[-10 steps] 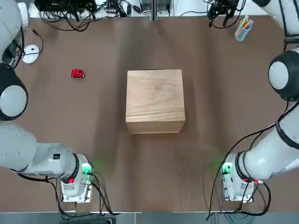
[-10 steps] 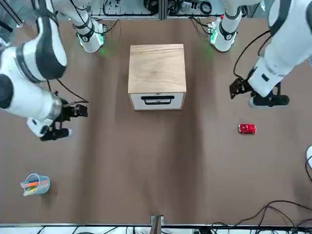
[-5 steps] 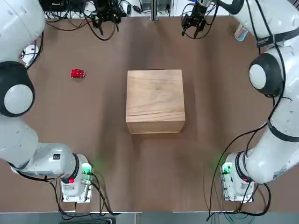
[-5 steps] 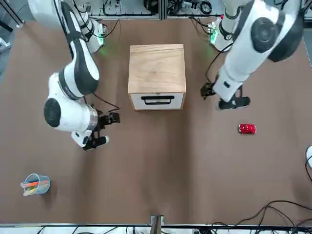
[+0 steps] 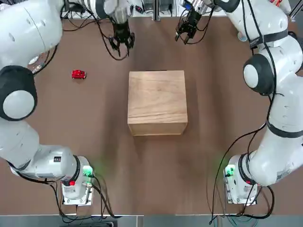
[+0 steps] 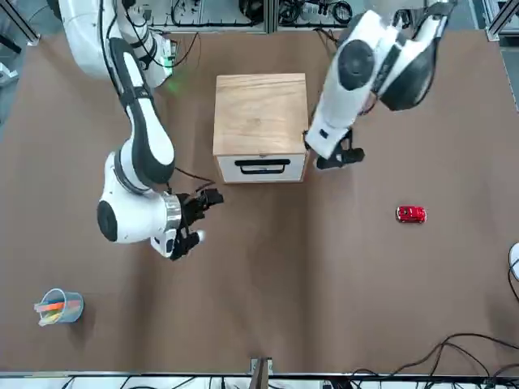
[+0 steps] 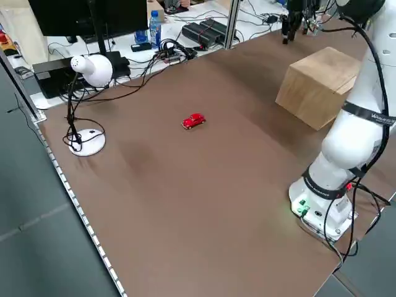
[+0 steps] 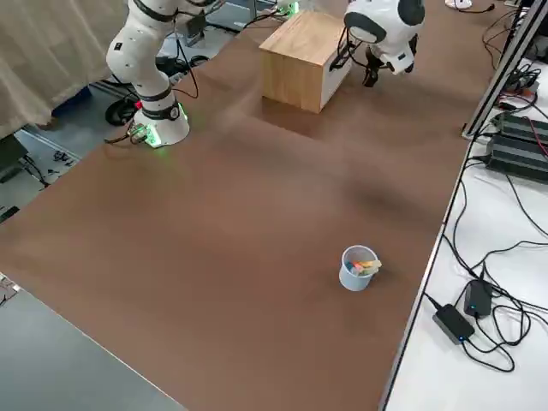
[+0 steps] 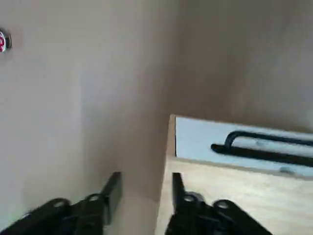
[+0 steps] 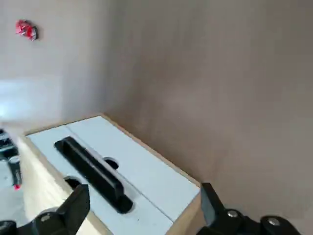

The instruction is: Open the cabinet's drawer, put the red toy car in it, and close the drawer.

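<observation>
— Where's the car?
— The red toy car (image 5: 78,74) sits toward the counter's (image 5: 156,184) far-left corner, left of your open left tool (image 9: 146,177).
— And the drawer (image 6: 262,168)?
— It faces the far edge. Line up squarely on its handle (image 6: 262,166), grip mid-bar, then pull straight—no twisting. Your right tool (image 10: 145,191), right of the handle, is open too.

Both arms have swung inward: the cabinet (image 5: 157,97) now lies near the 2 jaws of the left gripper (image 5: 123,51) and closer to the right gripper's (image 5: 181,39); the red toy car (image 5: 78,74) is farther from the left's.
</observation>
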Controlling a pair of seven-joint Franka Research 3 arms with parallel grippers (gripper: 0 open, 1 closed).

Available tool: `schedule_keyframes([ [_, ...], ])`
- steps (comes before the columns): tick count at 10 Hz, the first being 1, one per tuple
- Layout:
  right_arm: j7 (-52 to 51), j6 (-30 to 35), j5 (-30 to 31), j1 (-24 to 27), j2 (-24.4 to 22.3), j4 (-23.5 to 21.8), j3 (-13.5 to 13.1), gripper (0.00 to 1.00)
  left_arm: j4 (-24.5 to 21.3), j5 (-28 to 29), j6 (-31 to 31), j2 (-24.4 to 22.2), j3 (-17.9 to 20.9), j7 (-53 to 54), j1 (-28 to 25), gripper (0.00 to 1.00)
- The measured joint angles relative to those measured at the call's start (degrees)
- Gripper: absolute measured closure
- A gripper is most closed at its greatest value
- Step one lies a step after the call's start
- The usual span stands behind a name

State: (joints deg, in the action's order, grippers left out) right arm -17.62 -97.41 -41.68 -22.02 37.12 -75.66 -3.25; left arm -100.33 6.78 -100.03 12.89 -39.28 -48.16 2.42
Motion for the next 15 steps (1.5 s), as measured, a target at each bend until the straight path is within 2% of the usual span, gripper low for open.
schedule_keyframes([
  [2, -7.8, 2.8, -5.8, 0.9, 2.1, 0.0, 0.3, 0.0, -3.0, 2.9, -2.9, 3.0, -2.3, -1.2, 1.4, 0.9],
  [3, -9.2, 3.4, -8.4, 1.2, 3.7, 0.0, 0.6, 0.0, -2.8, 2.9, -4.0, 4.7, -2.4, -1.2, 1.2, 0.99],
  [7, -14.1, 7.6, -19.9, 1.3, 10.6, 0.2, 1.4, 0.0, -1.7, 2.9, -7.0, 7.0, -2.4, -0.8, 0.4, 0.99],
  [9, -14.1, 13.1, -26.0, 1.3, 12.3, 0.2, 1.5, 0.0, -1.7, 2.9, -7.0, 7.1, -2.5, -0.8, 0.6, 0.99],
  [11, -14.1, 15.7, -27.7, 1.6, 12.8, 0.2, 1.5, 0.0, -1.8, 2.9, -7.0, 7.2, -2.5, -0.8, 0.6, 0.99],
  [15, -14.1, 15.8, -27.7, 1.6, 15.2, 0.3, 1.7, 0.0, -1.7, 2.9, -6.9, 7.9, -2.6, -0.8, 0.6, 0.99],
])
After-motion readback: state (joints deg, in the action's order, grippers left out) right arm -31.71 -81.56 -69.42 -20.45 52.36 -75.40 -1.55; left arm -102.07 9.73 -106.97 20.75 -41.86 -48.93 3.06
